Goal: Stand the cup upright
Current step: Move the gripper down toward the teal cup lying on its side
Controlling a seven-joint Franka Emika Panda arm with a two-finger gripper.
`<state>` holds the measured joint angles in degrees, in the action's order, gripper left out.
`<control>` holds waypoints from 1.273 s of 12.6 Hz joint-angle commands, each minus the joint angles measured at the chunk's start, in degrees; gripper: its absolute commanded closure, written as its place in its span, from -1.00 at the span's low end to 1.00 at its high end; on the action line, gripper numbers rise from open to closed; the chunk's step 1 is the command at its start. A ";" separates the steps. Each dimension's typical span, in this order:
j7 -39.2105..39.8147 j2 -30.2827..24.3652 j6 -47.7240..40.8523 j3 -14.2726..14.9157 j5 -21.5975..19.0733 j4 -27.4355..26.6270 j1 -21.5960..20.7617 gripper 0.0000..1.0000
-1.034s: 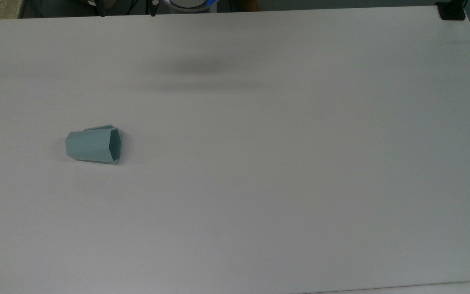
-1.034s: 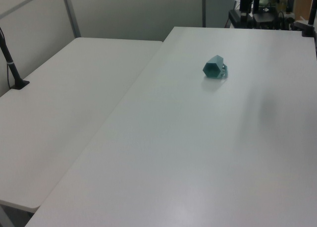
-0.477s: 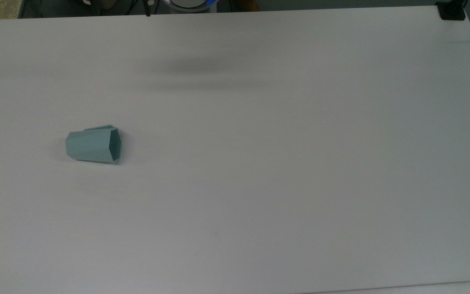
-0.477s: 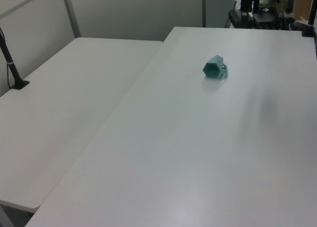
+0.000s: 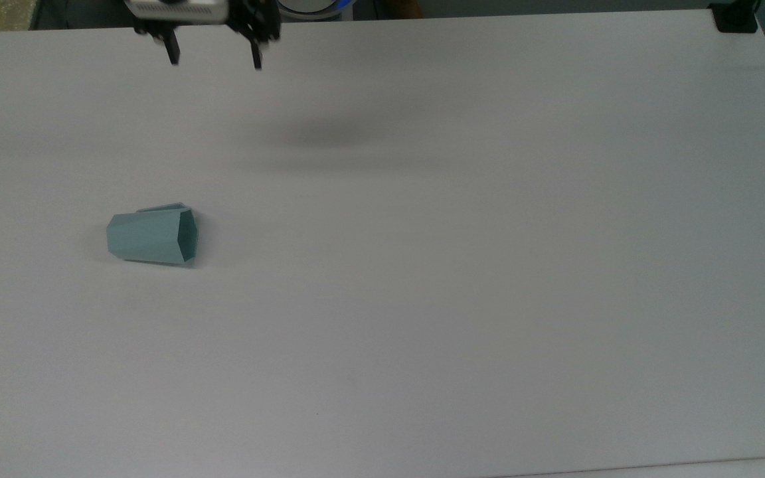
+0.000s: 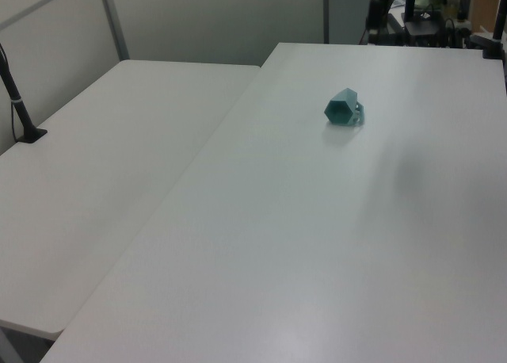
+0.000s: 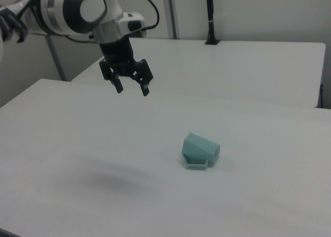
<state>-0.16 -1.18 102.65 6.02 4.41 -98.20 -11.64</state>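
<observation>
The pale teal cup (image 5: 151, 237) lies on its side on the white table (image 5: 462, 265), its polygonal mouth turned toward the top view's right and its small handle on the far side. It also shows as the cup (image 6: 344, 109) in the left view and the cup (image 7: 200, 150) in the right view, where the handle rests against the table. My gripper (image 5: 215, 58) hangs open near the table's far edge in the top view, well apart from the cup. In the right view the gripper (image 7: 132, 89) is high above the table, up and left of the cup, with nothing between its fingers.
A second white table (image 6: 103, 165) adjoins on the left view's left. A black clamp (image 5: 734, 20) sits at the top view's far right corner. A soft shadow (image 5: 329, 136) lies on the table surface.
My gripper has come into the top view at the far edge, fingers spread. The shadow on the table shifted slightly. The cup has not moved.
</observation>
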 commanded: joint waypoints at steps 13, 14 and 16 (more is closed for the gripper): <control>-32.27 23.94 4.49 0.04 51.39 1.26 -13.93 -1.00; -32.36 25.34 3.96 0.04 52.88 1.43 -13.93 -1.00; -32.88 28.50 2.65 0.04 55.61 1.69 -13.93 -1.00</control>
<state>-31.65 23.66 108.08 5.76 56.60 -98.10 -24.97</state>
